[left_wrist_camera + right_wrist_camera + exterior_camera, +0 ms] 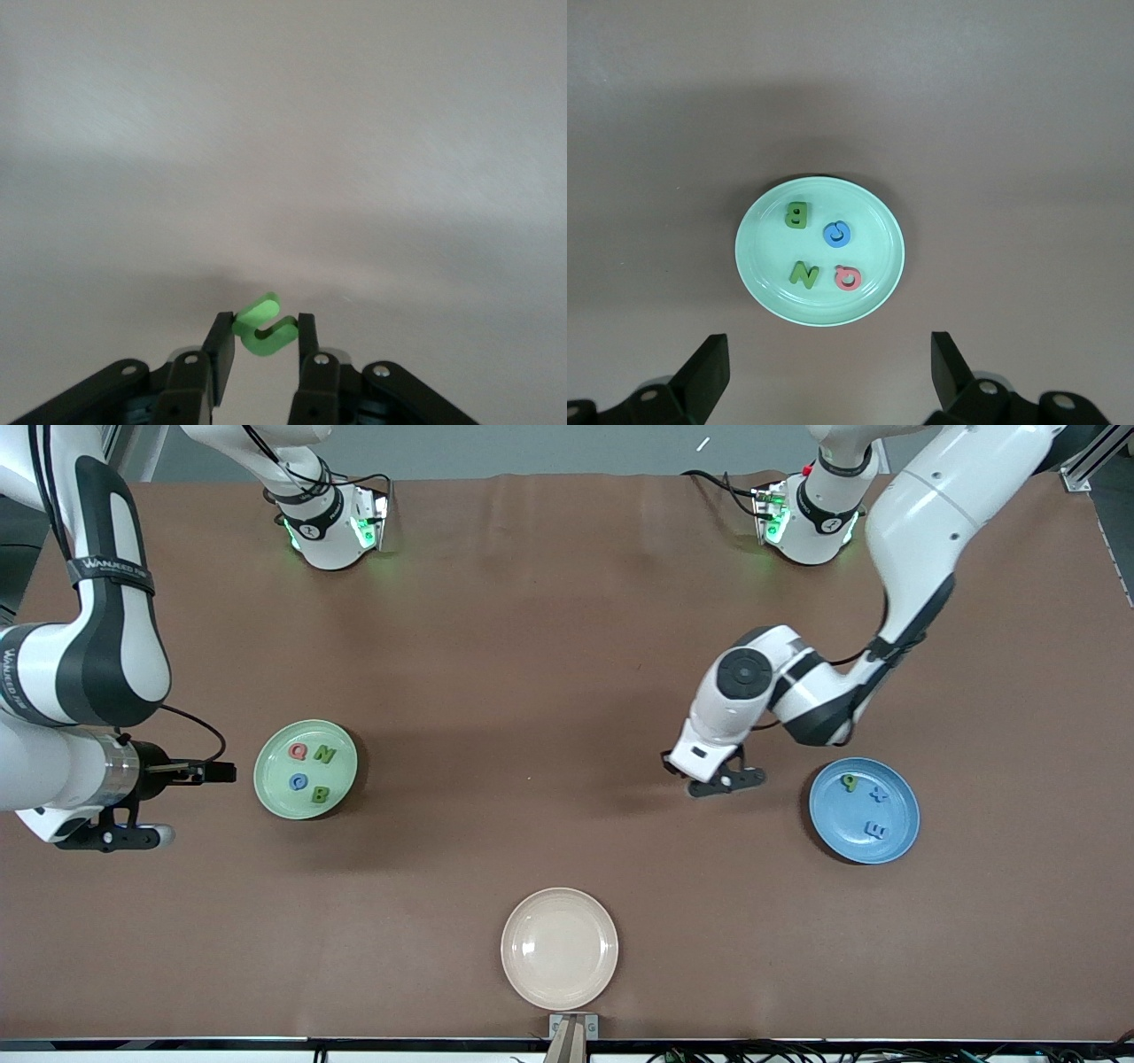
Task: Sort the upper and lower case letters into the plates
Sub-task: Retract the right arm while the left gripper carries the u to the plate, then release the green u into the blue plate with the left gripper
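Note:
The mint green plate (pixel 266 790) (pixel 762 266) holds a red Q (pixel 298 752), a green N (pixel 325 755), a blue letter (pixel 299 782) and a green B (pixel 320 794). On the blue plate (pixel 842 841) lie a green letter (pixel 850 782) and two blue letters (pixel 875 831). My left gripper (pixel 726 781) (pixel 266 332) hangs over bare table beside the blue plate, shut on a light green hooked letter (pixel 257 314). Beside the green plate, my right gripper (pixel 133 837) (pixel 828 350) stands open with nothing between its fingers.
A cream-beige plate (pixel 559 948) with nothing on it sits near the table's front edge, midway between the two arms' ends. Both arm bases (pixel 332 522) stand along the table's edge farthest from the front camera. Brown table surface (pixel 532 691) lies between the plates.

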Controlling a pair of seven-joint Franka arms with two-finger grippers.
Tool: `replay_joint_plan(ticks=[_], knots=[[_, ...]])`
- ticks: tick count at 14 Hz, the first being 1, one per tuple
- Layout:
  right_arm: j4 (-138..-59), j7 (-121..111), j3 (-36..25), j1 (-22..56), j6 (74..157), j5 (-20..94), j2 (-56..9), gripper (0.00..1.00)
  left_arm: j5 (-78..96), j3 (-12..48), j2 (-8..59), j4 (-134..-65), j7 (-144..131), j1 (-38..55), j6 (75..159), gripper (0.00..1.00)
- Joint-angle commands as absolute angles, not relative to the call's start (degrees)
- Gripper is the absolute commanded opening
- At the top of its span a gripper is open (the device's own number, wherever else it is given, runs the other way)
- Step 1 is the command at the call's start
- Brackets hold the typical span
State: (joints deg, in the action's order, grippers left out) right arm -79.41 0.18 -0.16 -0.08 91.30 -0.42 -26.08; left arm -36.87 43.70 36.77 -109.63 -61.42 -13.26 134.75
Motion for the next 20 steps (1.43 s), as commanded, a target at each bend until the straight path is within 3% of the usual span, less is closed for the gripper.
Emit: replay_joint_plan(ticks=[1, 9, 20], knots=[[-78.8, 1.1, 0.1, 0.7, 90.4, -1.1, -25.5, 1.00, -37.4, 47.1, 35.6, -110.9, -55.7, -21.8, 133.8, 0.15], [-79.2, 0.7, 0.1, -1.0, 90.5, -0.1, -22.1, 1.00, -37.5, 47.5, 35.8, -110.8, -36.1, -36.1, 131.7, 0.15], [-95.5, 0.5, -0.1, -1.0, 95.0, -0.4, -7.1, 1.00, -41.3, 44.9, 42.1, -107.0, -28.9, -38.7, 131.8, 0.15]])
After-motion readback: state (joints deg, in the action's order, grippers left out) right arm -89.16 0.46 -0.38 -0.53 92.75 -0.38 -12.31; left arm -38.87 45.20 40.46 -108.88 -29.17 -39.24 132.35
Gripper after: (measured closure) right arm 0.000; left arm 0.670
